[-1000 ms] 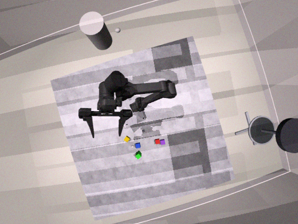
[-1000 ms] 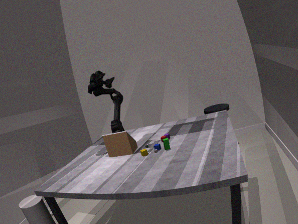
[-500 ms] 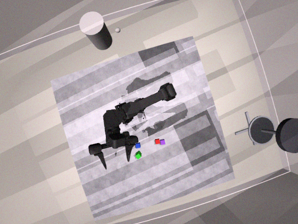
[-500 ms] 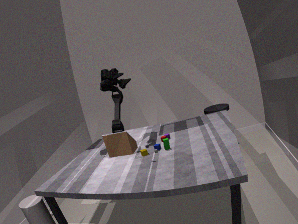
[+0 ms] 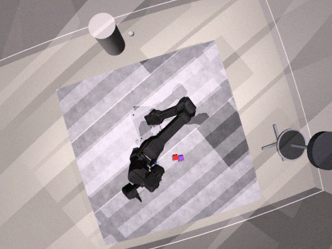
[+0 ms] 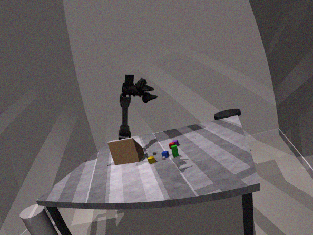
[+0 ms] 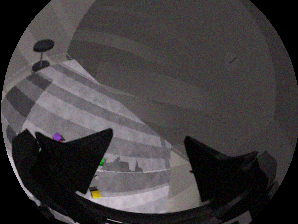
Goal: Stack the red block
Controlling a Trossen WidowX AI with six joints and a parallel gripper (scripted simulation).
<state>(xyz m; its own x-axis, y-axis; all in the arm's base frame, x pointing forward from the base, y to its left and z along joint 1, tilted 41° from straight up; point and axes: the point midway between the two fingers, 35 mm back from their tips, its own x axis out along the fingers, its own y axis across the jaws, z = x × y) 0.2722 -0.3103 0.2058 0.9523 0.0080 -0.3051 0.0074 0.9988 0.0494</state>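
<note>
Black and matte, the arm (image 6: pixel 124 116) is seen rising as a straight column from its base at the far edge of the table (image 6: pixel 147 189), then bent forward at the top so that the gripper (image 6: pixel 150 92) is held high above the striped surface, roughly level and pointed to the right of the exterior view. The fingers (image 6: pixel 152 97) are shown as dark, tapered wedges spread wide apart, and nothing is held between them. In the wrist view the same two pointed fingers are seen at the lower left and lower right, with the table far below. The red block (image 6: pixel 171 144) is found resting on the table top, just beside a purple block (image 6: pixel 176 142) and touching it or nearly so; both are small, flat-coloured cubes. The green tower (image 6: pixel 174 150) is seen standing upright just in front of them, a taller, narrow prism of the same plain finish. A blue cube (image 6: pixel 165 154) and a yellow cube (image 6: pixel 151 159) are set to its left, a little apart from each other. A brown box (image 6: pixel 125 151) with a slanted side, cardboard-like in tone, is placed near the arm's base. The table top is patterned in grey and pale mottled stripes and is carried on dark legs.
</note>
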